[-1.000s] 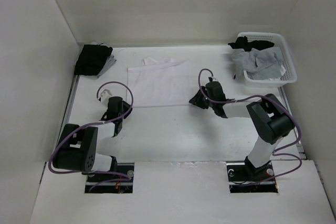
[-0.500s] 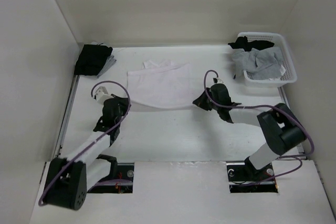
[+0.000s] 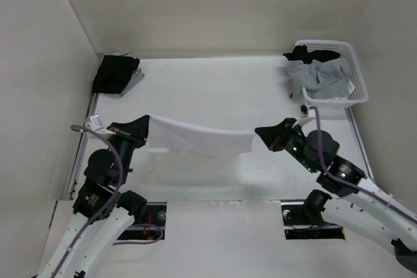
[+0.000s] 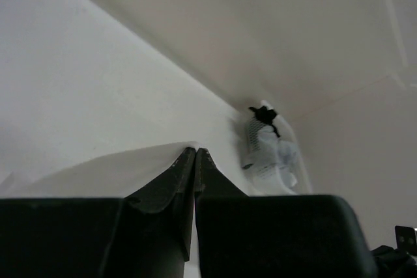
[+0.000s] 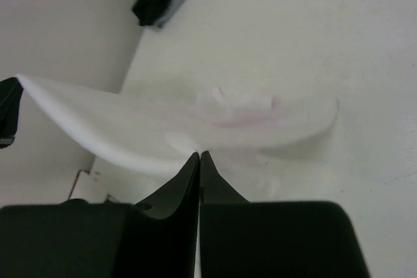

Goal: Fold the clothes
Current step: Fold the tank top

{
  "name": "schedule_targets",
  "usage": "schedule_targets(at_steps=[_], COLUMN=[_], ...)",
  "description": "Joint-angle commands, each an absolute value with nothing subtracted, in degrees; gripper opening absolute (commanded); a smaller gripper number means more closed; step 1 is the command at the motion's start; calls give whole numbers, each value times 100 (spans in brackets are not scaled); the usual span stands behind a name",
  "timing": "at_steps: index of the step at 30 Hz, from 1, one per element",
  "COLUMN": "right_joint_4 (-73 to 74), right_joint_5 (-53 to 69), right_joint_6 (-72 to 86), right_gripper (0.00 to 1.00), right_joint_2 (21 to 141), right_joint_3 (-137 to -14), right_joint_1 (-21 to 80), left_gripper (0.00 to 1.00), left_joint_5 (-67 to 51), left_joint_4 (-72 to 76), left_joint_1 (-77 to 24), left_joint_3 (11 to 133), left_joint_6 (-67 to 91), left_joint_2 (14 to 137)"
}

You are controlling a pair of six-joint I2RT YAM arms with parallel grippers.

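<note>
Held: the shirt (image 3: 202,140) is hanging clear of the worktop (image 3: 215,83). It is stretching between the two pincers across the near half and sagging in the middle, with its shadow lying on the surface below.

Left side: the left pincer (image 3: 144,124) is gripping the shirt's left end, jaws pressing fully together with fabric pinched at the tips. The left wrist view is showing the same: fingers (image 4: 176,180) are meeting with no gap, and white cloth is spreading away from the tips.

Right side: the right pincer (image 3: 258,135) is gripping the other end, jaws likewise closing tight on the cloth. In the right wrist view the fingers (image 5: 182,180) are touching along their length. The shirt is billowing out from the tips toward the left pincer, which is showing at that frame's left edge.

Surroundings: a basket (image 3: 357,89) is sitting at the far right corner, holding grey and black garments (image 3: 322,73). A black pile (image 3: 116,73) is lying at the far left corner. Both are well apart from the shirt.
</note>
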State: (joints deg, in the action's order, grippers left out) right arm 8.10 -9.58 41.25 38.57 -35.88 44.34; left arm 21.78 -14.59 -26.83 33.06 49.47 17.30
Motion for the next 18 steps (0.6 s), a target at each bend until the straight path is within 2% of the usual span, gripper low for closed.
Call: schedule_targets(at_steps=[1, 6, 9, 12, 18], right_joint_4=[2318, 2838, 2795, 2419, 74], right_joint_5=[-2265, -3162, -3445, -2991, -539], right_joint_6=[3849, 4008, 3929, 3753, 3621], right_gripper=[1, 1, 2, 2, 1], right_joint_2=[3192, 2936, 3084, 3619, 5673], right_joint_3=[-4410, -4974, -4984, -4747, -4026], right_joint_1=[5091, 6199, 6481, 5816, 3137], left_gripper=[0, 0, 0, 0, 0], left_joint_5=[2592, 2637, 2628, 2637, 2523], left_joint_4=[-2004, -2100, -2092, -1759, 172], left_joint_1=[-3070, -3388, -3388, -3362, -2845], left_joint_3=[4015, 4280, 4088, 3605, 3023], left_joint_6=[4816, 4860, 4825, 4808, 4650], left_joint_2=[1591, 1564, 1792, 2354, 4338])
